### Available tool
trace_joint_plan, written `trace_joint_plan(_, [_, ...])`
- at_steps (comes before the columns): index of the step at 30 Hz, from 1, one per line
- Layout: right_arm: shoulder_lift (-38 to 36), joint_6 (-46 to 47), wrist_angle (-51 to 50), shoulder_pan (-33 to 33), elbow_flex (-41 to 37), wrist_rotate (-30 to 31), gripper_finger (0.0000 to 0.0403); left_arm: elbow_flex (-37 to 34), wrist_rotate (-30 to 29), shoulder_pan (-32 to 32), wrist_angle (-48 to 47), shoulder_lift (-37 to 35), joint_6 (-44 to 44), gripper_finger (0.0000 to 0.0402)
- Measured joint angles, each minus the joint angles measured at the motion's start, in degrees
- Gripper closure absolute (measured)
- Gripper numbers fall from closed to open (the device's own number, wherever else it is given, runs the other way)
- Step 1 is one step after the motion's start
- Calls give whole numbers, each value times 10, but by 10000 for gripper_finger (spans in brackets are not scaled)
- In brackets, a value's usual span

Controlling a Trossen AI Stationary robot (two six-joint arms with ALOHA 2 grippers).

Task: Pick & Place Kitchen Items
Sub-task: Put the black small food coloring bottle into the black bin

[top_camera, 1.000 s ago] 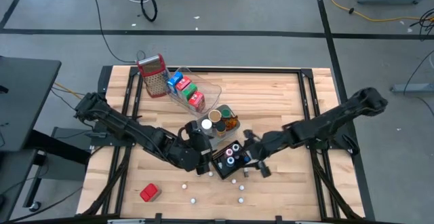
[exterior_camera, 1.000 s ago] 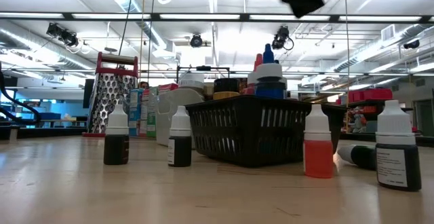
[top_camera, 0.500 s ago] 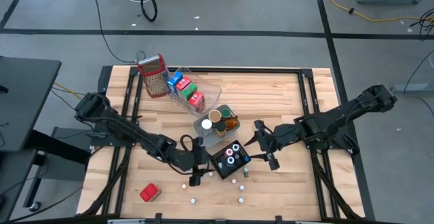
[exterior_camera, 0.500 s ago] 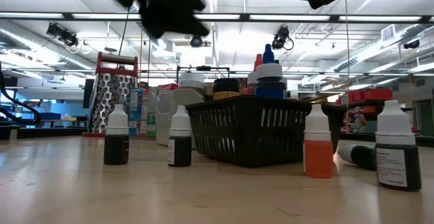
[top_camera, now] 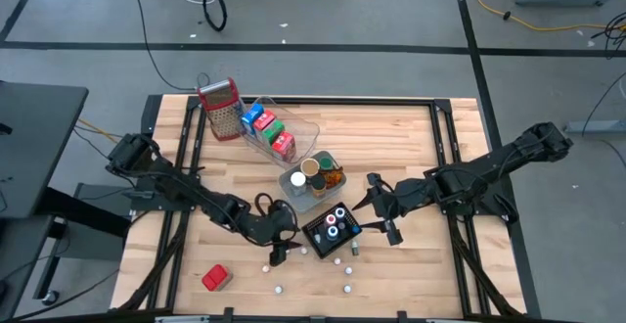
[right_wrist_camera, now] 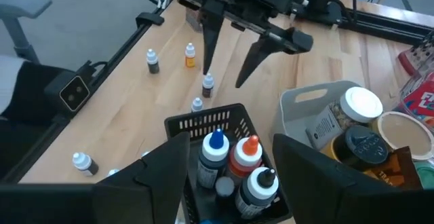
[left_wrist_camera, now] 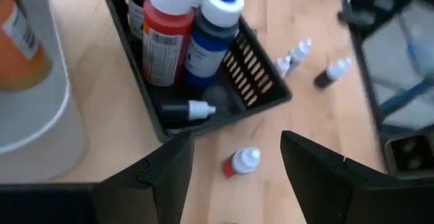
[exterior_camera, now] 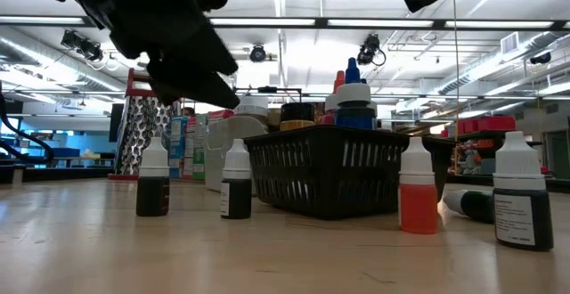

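Bottles are the business here, and going left to right explains the layout. A red carton (top_camera: 215,278) lies alone near the front left corner of the surface (top_camera: 391,137), well apart from everything, so it seems yet to be sorted. At the back left a grater (top_camera: 222,110) stands beside a clear tray (top_camera: 305,127) already lined with cartons (top_camera: 270,129), which suggests that group is stowed.

The left pincer (top_camera: 277,254) hangs low over the front of the surface with its fingers spread and nothing between them; a small red bottle (left_wrist_camera: 242,161) lies on the wood just past them, probably its next pick. More loose bottles (top_camera: 279,289) stand scattered along the front, apart from one another.

In the middle a grey tub (top_camera: 296,195) holds jars (top_camera: 311,168), and just in front a black basket (top_camera: 315,233) holds upright bottles, the likely home for the loose ones.

The right pincer (top_camera: 382,217) hovers beside the basket on its right, released and empty, apparently waiting clear of the left arm's work.
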Motion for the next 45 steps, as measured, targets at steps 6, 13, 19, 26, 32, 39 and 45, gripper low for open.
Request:
trace_joint_plan(6, [0,23,-3,0,0,0,179,0,52,-14,-14,0,145,172])
trace_joint_plan(13, [0,15,-7,0,0,0,179,0,-2,-38,-44,0,112,172])
trace_joint_plan(19, [0,14,-6,0,0,0,179,0,-36,-63,-36,9,110,172])
trace_joint_plan(26, [2,14,-7,0,-1,0,179,2,-15,-72,-33,44,84,172])
trace_joint_plan(32, [5,14,-6,0,-1,0,179,0,-9,-68,-47,66,74,172])
trace_joint_plan(39, [6,12,-7,0,-1,0,179,2,8,-59,-38,84,48,174])
trace_joint_plan(45, [6,12,-6,0,-1,0,179,2,12,-56,-36,84,48,204])
